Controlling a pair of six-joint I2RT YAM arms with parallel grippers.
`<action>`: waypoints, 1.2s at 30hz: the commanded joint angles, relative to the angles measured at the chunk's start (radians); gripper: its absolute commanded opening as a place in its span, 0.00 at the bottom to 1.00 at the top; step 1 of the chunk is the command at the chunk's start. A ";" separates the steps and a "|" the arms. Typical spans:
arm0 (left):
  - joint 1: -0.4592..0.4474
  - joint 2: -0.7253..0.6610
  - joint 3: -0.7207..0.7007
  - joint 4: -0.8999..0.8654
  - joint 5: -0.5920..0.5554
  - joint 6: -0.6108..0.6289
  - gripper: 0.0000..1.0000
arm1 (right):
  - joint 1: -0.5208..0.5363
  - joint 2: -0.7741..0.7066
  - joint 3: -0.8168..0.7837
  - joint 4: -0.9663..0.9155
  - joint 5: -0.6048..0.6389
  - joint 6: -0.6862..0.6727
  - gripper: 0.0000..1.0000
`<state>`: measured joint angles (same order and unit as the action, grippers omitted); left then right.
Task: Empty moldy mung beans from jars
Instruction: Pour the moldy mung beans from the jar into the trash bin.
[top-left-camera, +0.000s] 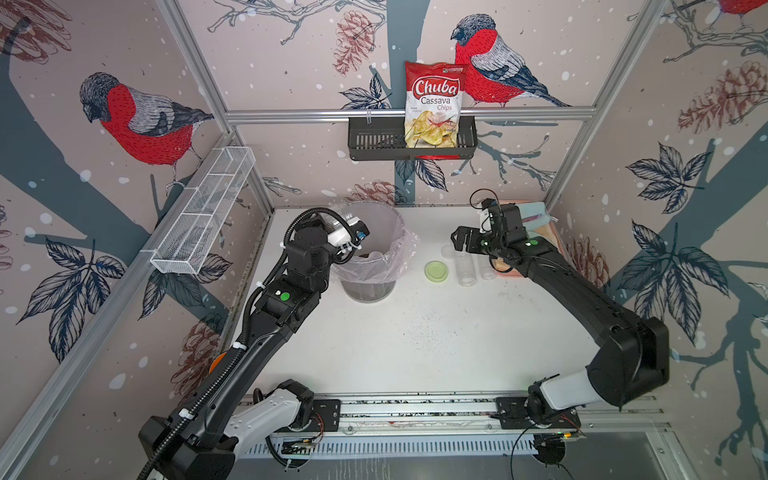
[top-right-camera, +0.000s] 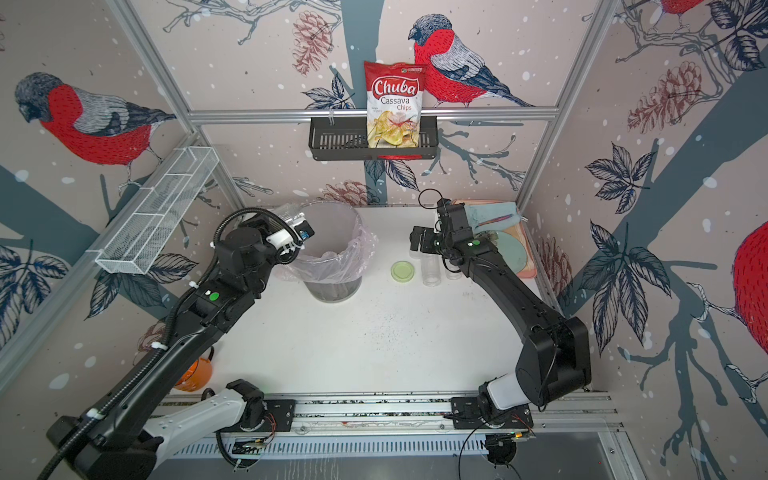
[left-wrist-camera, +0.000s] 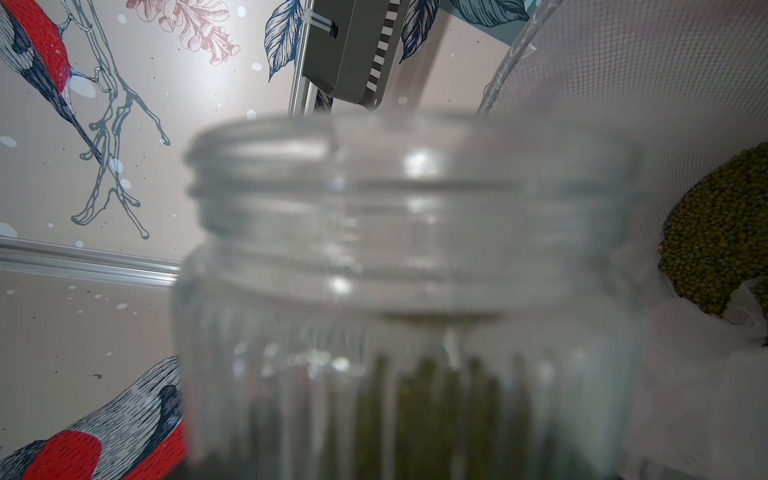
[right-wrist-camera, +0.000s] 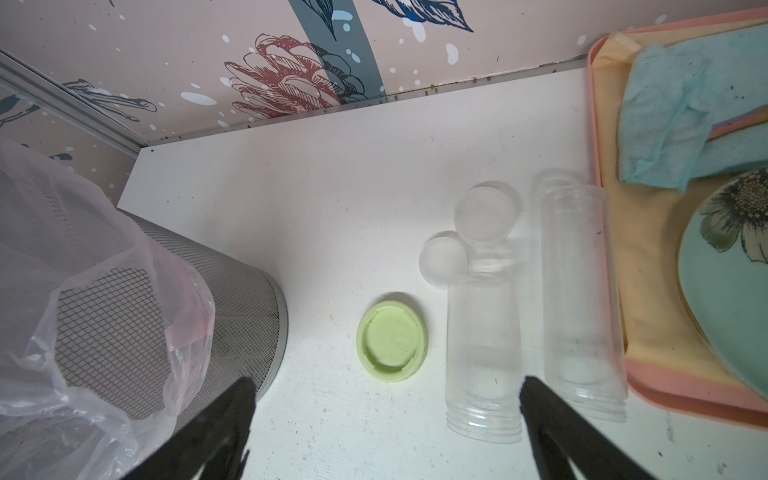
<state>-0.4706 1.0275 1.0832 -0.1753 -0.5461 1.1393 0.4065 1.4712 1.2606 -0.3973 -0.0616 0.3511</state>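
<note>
In both top views the left gripper (top-left-camera: 340, 219) is at the rim of the grey mesh bin lined with a pinkish plastic bag (top-left-camera: 370, 289). The right gripper (top-left-camera: 458, 239) hangs above the white table (top-left-camera: 415, 332) with its jaws wide apart and grasps nothing.

In the left wrist view a wide, ribbed, clear glass jar (left-wrist-camera: 407, 249) without lid fills the picture. I judge that the left gripper grasps it, though its fingers are hidden. Some small olive-green mung beans (left-wrist-camera: 428, 407) lie inside its body, and a heap of them lies in the bag of the bin.

In the right wrist view the short clear plastic cylinder (right-wrist-camera: 482, 357) and the tall narrow clear tube (right-wrist-camera: 582, 299) lie open and empty beside the pale green round lid (right-wrist-camera: 392, 336). So two jars look finished, and the third seems only partly emptied.
</note>
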 joint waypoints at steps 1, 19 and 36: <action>0.003 0.001 0.013 0.128 -0.024 0.059 0.00 | 0.005 0.004 0.009 0.029 -0.013 0.015 0.99; 0.004 0.011 0.020 0.135 -0.024 0.206 0.00 | 0.018 -0.004 0.008 0.026 -0.007 0.022 0.99; 0.016 0.023 0.049 0.077 -0.009 0.324 0.00 | 0.020 -0.007 -0.003 0.033 -0.004 0.022 0.99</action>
<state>-0.4614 1.0573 1.1244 -0.1772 -0.5514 1.4220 0.4252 1.4689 1.2579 -0.3935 -0.0662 0.3687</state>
